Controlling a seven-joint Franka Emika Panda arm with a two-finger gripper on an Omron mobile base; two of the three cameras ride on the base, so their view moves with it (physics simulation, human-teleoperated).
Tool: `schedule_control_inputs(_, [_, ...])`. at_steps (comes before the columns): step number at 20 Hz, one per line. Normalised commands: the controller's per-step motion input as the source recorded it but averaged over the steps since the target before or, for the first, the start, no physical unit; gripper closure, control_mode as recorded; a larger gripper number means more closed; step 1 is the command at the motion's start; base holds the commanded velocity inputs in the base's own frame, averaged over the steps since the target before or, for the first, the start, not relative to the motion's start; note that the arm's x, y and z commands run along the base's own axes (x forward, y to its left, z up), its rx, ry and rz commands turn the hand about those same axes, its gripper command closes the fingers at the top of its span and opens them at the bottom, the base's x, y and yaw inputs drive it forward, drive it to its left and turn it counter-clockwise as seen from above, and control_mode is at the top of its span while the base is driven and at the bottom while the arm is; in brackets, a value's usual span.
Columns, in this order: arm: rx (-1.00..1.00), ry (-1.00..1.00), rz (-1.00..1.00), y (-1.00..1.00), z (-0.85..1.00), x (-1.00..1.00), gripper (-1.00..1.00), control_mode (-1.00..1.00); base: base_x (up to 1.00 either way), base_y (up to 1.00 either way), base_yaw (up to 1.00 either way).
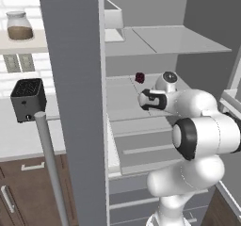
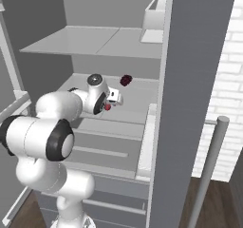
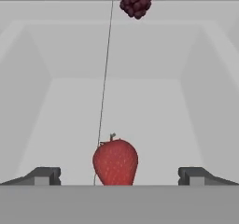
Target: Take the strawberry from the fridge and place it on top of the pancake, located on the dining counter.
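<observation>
strawberry [image 3: 115, 162]: glossy red skin, smooth, faintly dimpled
maroon cluster [image 3: 137, 0]: bumpy, matt
fridge shelf [image 3: 116, 106]: pale grey, smooth, matt
fridge door handle [image 1: 51, 164]: brushed silver metal
toaster [image 1: 28, 99]: dark, matt casing

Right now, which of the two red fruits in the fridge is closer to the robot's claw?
The bright red strawberry, sitting between the open gripper fingers. The darker maroon berry cluster lies farther back on the shelf.

Strawberry [image 3: 115, 162] between tool [image 3: 119, 175] tips; berry cluster [image 3: 137, 0] behind, on fridge shelf [image 3: 140, 106].
</observation>
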Motion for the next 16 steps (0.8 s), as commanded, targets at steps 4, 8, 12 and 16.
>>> schedule_control_inputs(4, [0.0, 0.0, 0.0, 0.0, -0.15, -0.05, -1.0, -1.0, 0.0, 0.0, 0.0])
schedule_control_inputs(8, [0.0, 0.01, 0.0, 0.0, -0.19, -0.08, -1.0, -1.0, 0.0, 0.0, 0.0])
schedule_control_inputs(12, [0.0, 0.0, 0.0, 0.0, -0.13, 0.04, -1.0, -1.0, 0.0, 0.0, 0.0])
schedule_control_inputs(16, [0.0, 0.0, 0.0, 0.0, -0.11, 0.13, -1.0, -1.0, 0.0, 0.0, 0.0])
